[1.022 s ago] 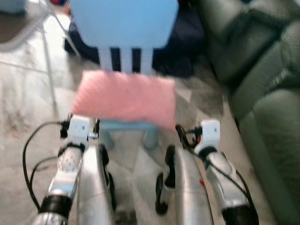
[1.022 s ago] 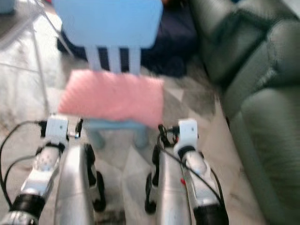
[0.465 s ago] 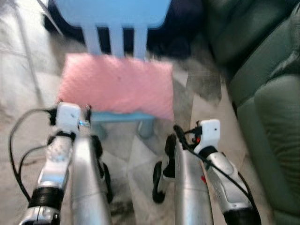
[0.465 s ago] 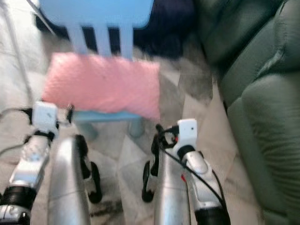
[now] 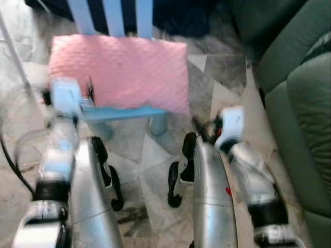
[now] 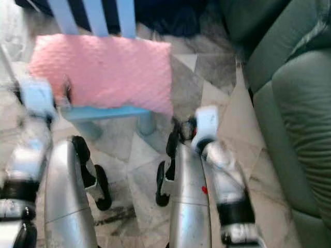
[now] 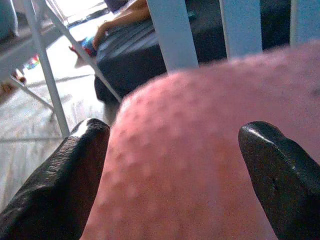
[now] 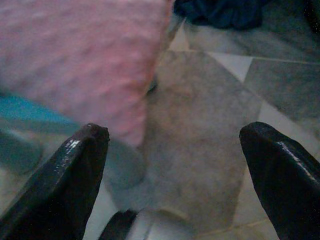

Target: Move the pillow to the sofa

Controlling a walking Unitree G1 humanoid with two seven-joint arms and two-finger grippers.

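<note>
- In the upper left of the left eye view, you see the pink pillow (image 5: 121, 72) lying flat on the seat of a small light-blue chair (image 5: 124, 112), its right corner hanging past the seat edge.
- Above the pillow, at the top of the frame, the chair's pale blue back slats (image 5: 115, 15) stand upright, with a dark heap behind them.
- Down the right edge of the frame runs the green sofa (image 5: 302, 103), well apart from the pillow, with grey stone floor (image 5: 217, 82) between them.
- Your left gripper (image 7: 175, 165) is at the pillow's left end: in the left wrist view its two black fingers (image 7: 75, 170) are spread wide with the pink fabric bulging between them, and you cannot tell whether they press on it.
- Your right gripper (image 8: 175, 175) hovers well above the floor beside the pillow's overhanging right corner, fingers (image 8: 280, 170) wide apart and holding nothing.
- In the lower half of the eye views, your two silver arms reach forward, blurred.
</note>
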